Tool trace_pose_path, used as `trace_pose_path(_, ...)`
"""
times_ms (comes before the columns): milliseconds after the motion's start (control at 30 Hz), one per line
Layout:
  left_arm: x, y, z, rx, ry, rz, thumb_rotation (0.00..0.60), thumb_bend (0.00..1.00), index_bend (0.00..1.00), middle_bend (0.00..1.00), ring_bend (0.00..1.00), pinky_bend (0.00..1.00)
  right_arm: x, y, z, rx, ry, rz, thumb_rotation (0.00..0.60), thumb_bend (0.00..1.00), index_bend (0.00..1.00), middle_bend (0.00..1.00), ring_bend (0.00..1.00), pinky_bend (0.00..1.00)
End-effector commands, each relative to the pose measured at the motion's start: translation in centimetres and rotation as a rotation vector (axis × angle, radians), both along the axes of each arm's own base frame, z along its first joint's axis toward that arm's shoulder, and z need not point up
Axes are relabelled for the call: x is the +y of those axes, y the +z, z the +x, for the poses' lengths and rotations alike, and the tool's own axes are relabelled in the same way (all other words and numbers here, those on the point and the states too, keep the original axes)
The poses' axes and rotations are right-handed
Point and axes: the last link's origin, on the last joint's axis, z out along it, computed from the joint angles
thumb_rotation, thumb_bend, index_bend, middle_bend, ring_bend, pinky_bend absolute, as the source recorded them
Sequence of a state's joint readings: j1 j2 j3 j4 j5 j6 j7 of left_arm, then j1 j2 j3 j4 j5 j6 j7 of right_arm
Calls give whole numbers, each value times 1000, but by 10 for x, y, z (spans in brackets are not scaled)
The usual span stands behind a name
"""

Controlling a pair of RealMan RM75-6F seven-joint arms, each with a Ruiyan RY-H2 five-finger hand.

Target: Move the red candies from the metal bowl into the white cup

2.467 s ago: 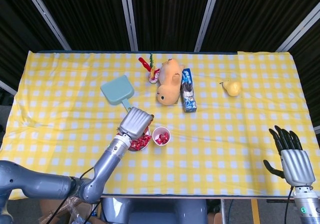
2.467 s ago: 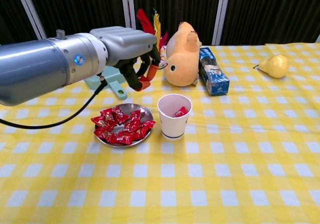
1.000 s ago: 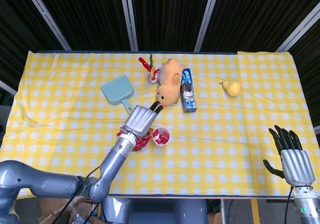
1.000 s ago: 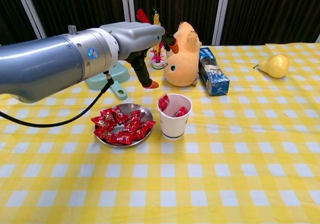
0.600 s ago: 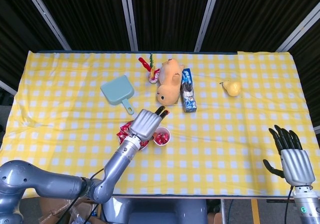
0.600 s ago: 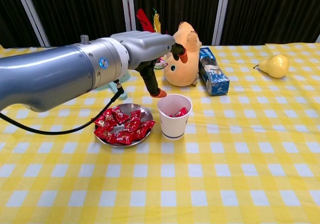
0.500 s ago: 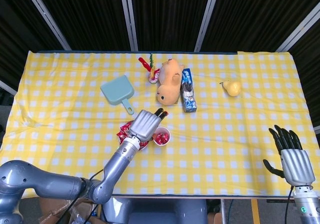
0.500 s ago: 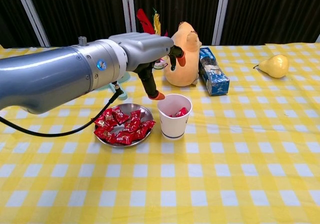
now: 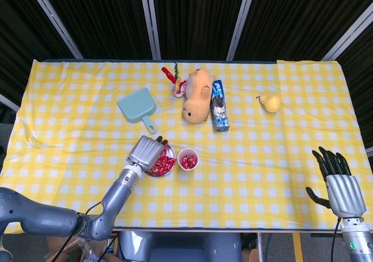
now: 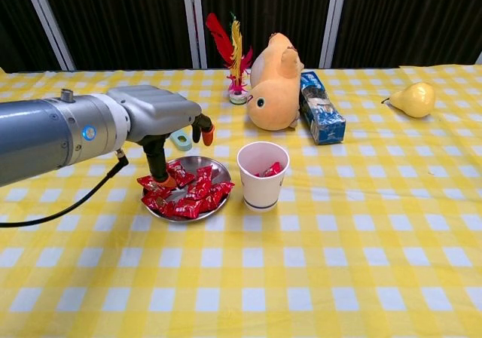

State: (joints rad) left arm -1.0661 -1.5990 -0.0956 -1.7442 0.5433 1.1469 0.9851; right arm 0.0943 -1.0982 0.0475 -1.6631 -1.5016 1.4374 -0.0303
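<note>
We saw our right grey five-finger hand (image 9: pixel 340 187) idle at the near right corner of the yellow-checked tabletop (image 10: pixel 361 263), fingers spread and holding nothing, well apart from the work. Further in, our left silver hand (image 10: pixel 154 123) hung over the left side of the shallow round metal bowl (image 10: pixel 218 171), its thumb reaching down among the red wrapped candies (image 10: pixel 188 191); its other fingers were partly apart, and we could make out no candy pinched in it, so we took it as released and reaching. The bowl held a loose heap of those candies, while the white paper cup (image 10: pixel 261 175) just beside it on the right held only a few red ones in its bottom. We judged the risks plain: a push on the bowl's edge could tip or slide so light a dish and scatter candies, a slick wrapper could slip out on the way across, and a low pass could knock the cup over. Beyond these lay a pale teal dustpan (image 9: pixel 137 106), a yellow plush toy (image 10: pixel 273 86), a blue packet (image 10: pixel 321 117), a feathered shuttlecock (image 10: pixel 236 52) and a yellow pear (image 10: pixel 414 98).
</note>
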Motion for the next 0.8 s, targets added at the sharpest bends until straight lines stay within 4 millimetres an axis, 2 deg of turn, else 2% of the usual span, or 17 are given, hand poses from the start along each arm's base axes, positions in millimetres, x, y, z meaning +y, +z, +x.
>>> trace_pose_path(33,-2,-7,-9,10,24,-8,600,242,222,225,871,924,0,0,0,-1,0,1,600,341,0,0,0,2)
trace_pose_path(200,-1,-15,-14,1,56,-13,600,243,219,217,871,924,0,0,0,-2,2,4,600,341,0,0,0,2)
trace_pose_path(800,-4,-37,-16,-5,64,-18,600,243,237,230,871,926,0,0,0,-8,1,8,600,341,0,0,0,2)
